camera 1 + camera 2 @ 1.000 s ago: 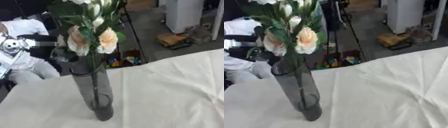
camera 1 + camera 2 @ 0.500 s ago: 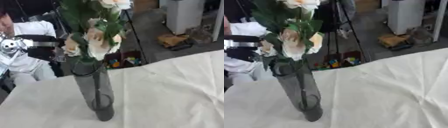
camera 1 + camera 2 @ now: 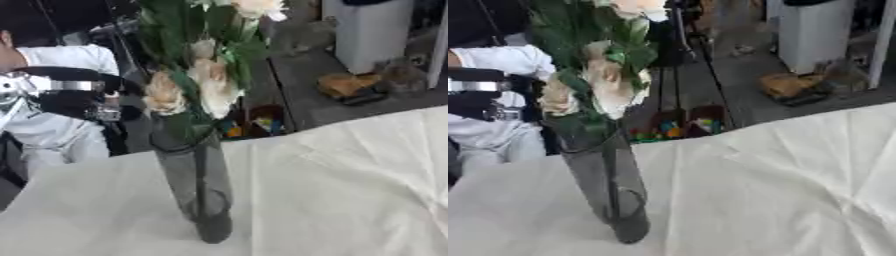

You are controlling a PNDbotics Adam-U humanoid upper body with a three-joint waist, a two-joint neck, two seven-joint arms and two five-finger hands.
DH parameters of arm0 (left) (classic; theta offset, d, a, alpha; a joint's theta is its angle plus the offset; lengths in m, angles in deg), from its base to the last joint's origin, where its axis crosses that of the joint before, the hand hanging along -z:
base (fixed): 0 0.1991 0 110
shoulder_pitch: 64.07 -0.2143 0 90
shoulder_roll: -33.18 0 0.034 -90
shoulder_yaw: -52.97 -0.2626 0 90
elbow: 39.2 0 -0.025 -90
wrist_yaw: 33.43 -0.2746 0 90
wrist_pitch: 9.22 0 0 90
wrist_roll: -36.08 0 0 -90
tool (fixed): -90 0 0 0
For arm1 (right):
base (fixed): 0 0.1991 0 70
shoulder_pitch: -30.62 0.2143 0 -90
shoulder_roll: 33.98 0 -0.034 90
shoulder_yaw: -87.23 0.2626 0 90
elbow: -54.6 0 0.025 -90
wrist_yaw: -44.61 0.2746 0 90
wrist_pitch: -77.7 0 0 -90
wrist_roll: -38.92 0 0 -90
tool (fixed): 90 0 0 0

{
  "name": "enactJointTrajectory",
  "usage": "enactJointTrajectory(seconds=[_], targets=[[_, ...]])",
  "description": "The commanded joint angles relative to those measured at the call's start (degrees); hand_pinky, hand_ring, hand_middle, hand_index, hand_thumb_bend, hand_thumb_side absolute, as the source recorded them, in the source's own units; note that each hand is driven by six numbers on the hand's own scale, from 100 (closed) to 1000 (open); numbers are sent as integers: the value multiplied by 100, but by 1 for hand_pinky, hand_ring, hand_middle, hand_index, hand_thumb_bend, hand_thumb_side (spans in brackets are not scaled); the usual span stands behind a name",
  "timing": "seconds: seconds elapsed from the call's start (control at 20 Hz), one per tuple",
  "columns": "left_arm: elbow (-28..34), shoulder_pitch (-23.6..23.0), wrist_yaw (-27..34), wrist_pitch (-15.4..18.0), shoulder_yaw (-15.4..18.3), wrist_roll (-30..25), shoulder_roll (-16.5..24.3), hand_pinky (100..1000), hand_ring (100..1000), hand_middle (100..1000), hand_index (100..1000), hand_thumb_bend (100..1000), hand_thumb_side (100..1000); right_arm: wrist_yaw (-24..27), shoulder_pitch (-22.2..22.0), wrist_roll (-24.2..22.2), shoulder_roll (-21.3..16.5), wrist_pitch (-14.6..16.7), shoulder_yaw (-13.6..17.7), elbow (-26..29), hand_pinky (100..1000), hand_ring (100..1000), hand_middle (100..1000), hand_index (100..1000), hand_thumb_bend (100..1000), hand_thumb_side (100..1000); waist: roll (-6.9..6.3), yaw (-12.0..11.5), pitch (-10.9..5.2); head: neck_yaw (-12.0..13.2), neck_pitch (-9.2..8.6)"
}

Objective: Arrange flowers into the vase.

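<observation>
We see one tall, dark, see-through vase [image 3: 199,192] standing upright, slightly tilted in view, on the white cloth-covered table [image 3: 350,200], toward its left side. It holds one bunch of flowers [image 3: 206,85] with at least four pale cream-peach blooms among green leaves, stems inside the vase. No readable writing or label appears, and one robot hand shows at the left edge, but we cannot tell its finger state.
</observation>
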State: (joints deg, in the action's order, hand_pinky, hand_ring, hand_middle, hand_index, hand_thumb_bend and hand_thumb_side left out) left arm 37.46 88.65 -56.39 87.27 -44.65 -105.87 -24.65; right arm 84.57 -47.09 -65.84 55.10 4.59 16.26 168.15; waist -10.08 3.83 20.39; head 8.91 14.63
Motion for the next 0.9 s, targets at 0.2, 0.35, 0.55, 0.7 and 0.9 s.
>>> enactJointTrajectory(seconds=[0.2, 0.35, 0.55, 0.7, 0.9], targets=[[77, 9, 94, -18, 146, -2, 309, 1000, 1000, 1000, 1000, 392, 1000, 70, 7, 63, -108, 31, 45, 105, 636, 717, 586, 728, 100, 1000, 100, -27, -186, -27, 61], [93, -9, 153, -21, 153, -2, 316, 1000, 1000, 1000, 1000, 380, 1000, 83, 0, 79, -111, 44, 44, 105, 636, 717, 586, 728, 100, 1000, 116, -40, -194, -37, 69], [209, -61, 397, -15, 244, -2, 333, 991, 1000, 956, 1000, 170, 1000, 88, -2, 83, -106, 48, 42, 105, 635, 717, 585, 729, 100, 1000, 137, -59, -193, -52, 69], [387, -106, 521, -136, 438, -2, 386, 923, 930, 889, 984, 100, 1000, 86, -3, 90, -103, 47, 46, 105, 635, 717, 585, 729, 100, 1000, 145, -71, -190, -62, 72], [507, -141, 570, -248, 488, 0, 405, 184, 245, 571, 732, 100, 819, 85, -4, 92, -100, 46, 46, 105, 636, 717, 585, 730, 100, 1000, 148, -73, -192, -67, 75]])
